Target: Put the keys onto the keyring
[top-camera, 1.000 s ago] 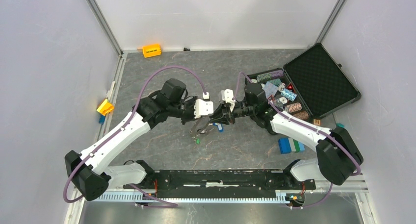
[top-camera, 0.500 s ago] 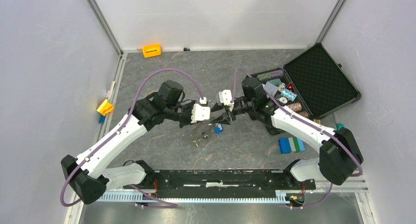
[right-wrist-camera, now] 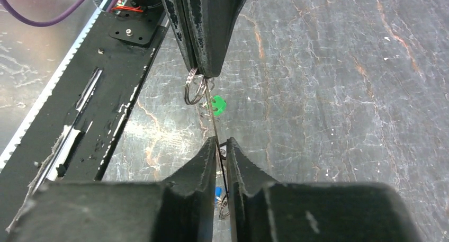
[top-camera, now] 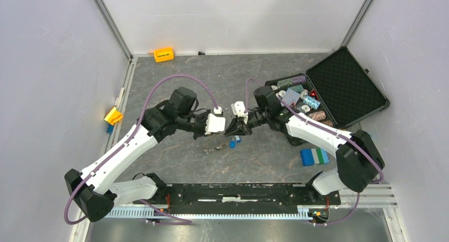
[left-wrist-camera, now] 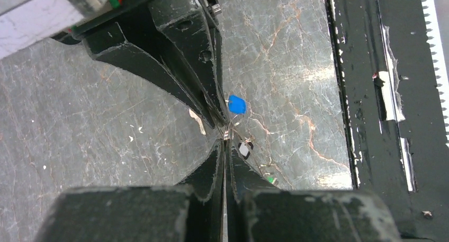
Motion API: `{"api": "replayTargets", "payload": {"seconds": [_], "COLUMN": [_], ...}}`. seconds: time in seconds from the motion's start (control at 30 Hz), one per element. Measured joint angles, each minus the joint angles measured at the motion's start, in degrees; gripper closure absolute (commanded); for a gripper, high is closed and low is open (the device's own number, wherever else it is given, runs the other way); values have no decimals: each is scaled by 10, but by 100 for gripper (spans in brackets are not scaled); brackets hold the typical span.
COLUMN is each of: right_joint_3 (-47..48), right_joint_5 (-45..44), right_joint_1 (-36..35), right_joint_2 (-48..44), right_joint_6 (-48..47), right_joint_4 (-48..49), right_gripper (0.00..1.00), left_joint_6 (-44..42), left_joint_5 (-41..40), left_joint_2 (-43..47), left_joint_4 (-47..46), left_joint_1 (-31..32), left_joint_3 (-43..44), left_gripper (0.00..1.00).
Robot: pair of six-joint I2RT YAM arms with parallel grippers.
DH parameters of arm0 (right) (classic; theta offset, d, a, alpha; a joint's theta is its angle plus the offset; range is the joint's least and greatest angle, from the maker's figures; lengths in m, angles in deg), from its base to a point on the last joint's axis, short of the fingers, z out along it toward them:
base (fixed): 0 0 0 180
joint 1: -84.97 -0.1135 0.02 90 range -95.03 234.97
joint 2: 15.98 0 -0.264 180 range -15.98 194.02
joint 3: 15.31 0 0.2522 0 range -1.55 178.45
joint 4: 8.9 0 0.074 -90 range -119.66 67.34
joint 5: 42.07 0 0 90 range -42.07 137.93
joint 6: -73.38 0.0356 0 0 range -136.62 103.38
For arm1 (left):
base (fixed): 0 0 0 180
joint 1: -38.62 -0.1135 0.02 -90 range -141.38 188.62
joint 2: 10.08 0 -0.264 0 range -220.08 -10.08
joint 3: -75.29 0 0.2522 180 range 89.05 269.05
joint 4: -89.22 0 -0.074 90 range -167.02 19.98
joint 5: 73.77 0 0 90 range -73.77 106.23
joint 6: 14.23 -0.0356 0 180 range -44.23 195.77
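Observation:
My two grippers meet tip to tip above the table's middle. The left gripper (top-camera: 222, 127) (left-wrist-camera: 225, 142) is shut on the thin wire of the keyring (right-wrist-camera: 214, 120), and a small split ring (right-wrist-camera: 194, 89) hangs at its fingertips (right-wrist-camera: 204, 67). The right gripper (top-camera: 230, 129) (right-wrist-camera: 221, 142) has its jaws drawn close around the same wire, with only a sliver of gap. The keys dangle below: a blue tag (top-camera: 232, 143) (left-wrist-camera: 236, 104), a green tag (right-wrist-camera: 217, 105) (left-wrist-camera: 271, 179) and a black tag (left-wrist-camera: 244, 149). The right fingers (left-wrist-camera: 201, 88) hide part of the ring.
An open black case (top-camera: 347, 86) holding striped chips (top-camera: 302, 101) lies at the right. A blue, green and white block (top-camera: 314, 156) sits near the right arm's base. An orange block (top-camera: 163, 54) and a yellow piece (top-camera: 113, 115) lie at the back and left edges. The black rail (top-camera: 238, 191) runs along the front.
Both grippers have shifted a little toward the front rail together. The right jaws opened wider half a second ago and have now closed in around the wire. The hanging keys have swung slightly.

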Motion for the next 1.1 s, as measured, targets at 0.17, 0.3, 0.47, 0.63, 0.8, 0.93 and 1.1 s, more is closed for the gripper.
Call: {"api": "replayTargets", "payload": {"seconds": [0.17, 0.3, 0.47, 0.63, 0.8, 0.93, 1.1], "right_joint_3": [0, 0, 0, 3, 18, 35, 40], "right_joint_5": [16, 20, 23, 29, 31, 37, 41], "right_joint_1": [-1, -2, -2, -2, -2, -2, -6], "right_joint_2": [1, 1, 0, 0, 0, 0, 0], "right_joint_6": [3, 2, -12, -43, -92, -129, -159], "right_joint_4": [-5, -7, -15, -40, -89, -134, -168], "right_gripper": [100, 100, 100, 100, 100, 100, 100], "left_joint_6": [-18, -37, -57, -81, -120, -150, -180], "left_joint_5": [5, 7, 11, 19, 35, 51, 72], "left_joint_2": [7, 10, 10, 9, 7, 6, -4], "left_joint_4": [-1, 1, 8, 24, 42, 55, 71], "left_joint_1": [-1, -1, 0, 0, 0, 0, 0], "left_joint_3": [-9, -11, -12, -12, -12, -12, -12], "left_gripper": [98, 98, 98, 98, 98, 98, 98]}}
